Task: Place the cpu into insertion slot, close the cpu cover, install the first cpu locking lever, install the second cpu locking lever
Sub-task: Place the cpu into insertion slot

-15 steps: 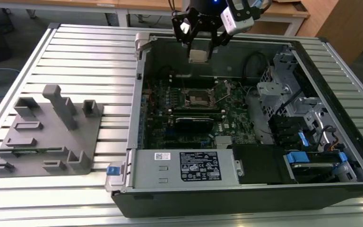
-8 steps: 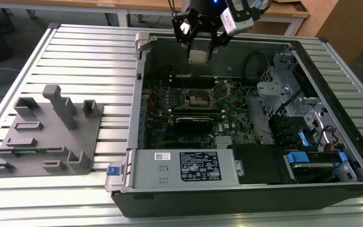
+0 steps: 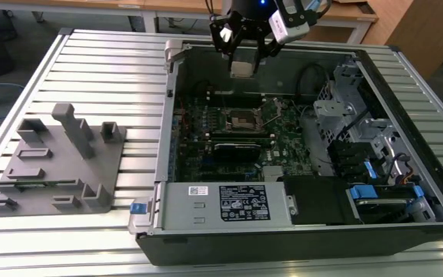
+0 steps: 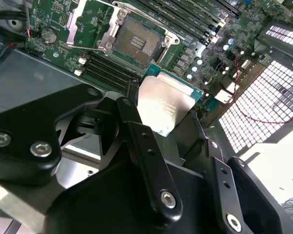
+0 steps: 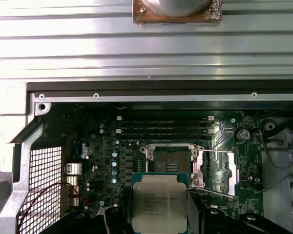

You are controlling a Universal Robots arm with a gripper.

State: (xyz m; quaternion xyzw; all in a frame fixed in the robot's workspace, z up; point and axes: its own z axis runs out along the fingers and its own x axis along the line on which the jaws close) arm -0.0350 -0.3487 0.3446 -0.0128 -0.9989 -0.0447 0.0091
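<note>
Gripper (image 3: 246,62) holds the cpu (image 3: 241,70) apart from the insertion slot (image 3: 244,119)

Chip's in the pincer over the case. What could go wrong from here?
1. The pincer holds the cpu only by its edges, over the board; a slip could drop it onto the slot and its bare contacts.
2. A lever juts out beside the slot and might snag the pincer on any descent.
</note>
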